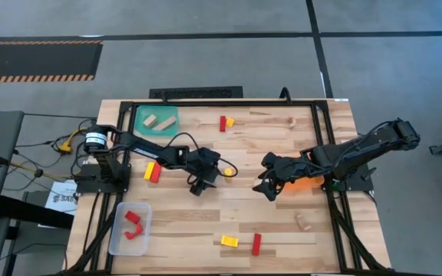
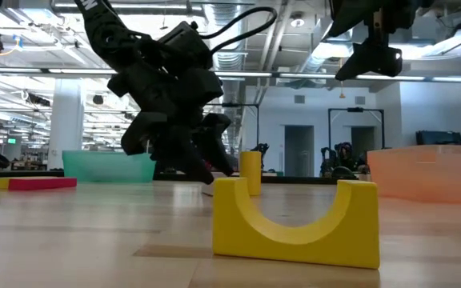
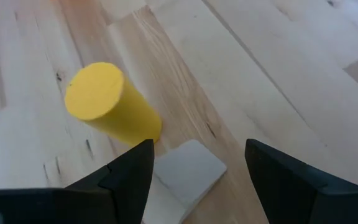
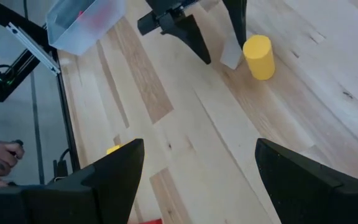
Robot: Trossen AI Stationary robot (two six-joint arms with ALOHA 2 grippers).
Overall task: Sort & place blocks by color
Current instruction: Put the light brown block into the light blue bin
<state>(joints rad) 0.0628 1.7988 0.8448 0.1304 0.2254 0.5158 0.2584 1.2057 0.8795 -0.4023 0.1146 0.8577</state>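
My left gripper (image 1: 212,173) (image 3: 197,163) is open near the table's middle, tilted down. Its fingers stand on either side of a flat pale wood block (image 3: 190,169) (image 4: 230,55) lying on the table; whether a finger touches it I cannot tell. A yellow cylinder (image 3: 109,102) (image 1: 227,172) (image 2: 250,171) stands upright right beside that block. My right gripper (image 1: 269,182) (image 4: 197,180) hangs open above the table, to the right of the cylinder, with nothing between its fingers. Other red, yellow and pale blocks lie scattered on the table.
A teal tray (image 1: 159,111) at the far left holds pale blocks. A clear tray (image 1: 120,238) at the near left holds red ones. An orange tray (image 1: 311,182) lies under my right arm. Loose blocks: red and yellow (image 1: 153,172), (image 1: 225,123), yellow arch (image 2: 294,222), red (image 1: 256,244), pale (image 1: 304,222).
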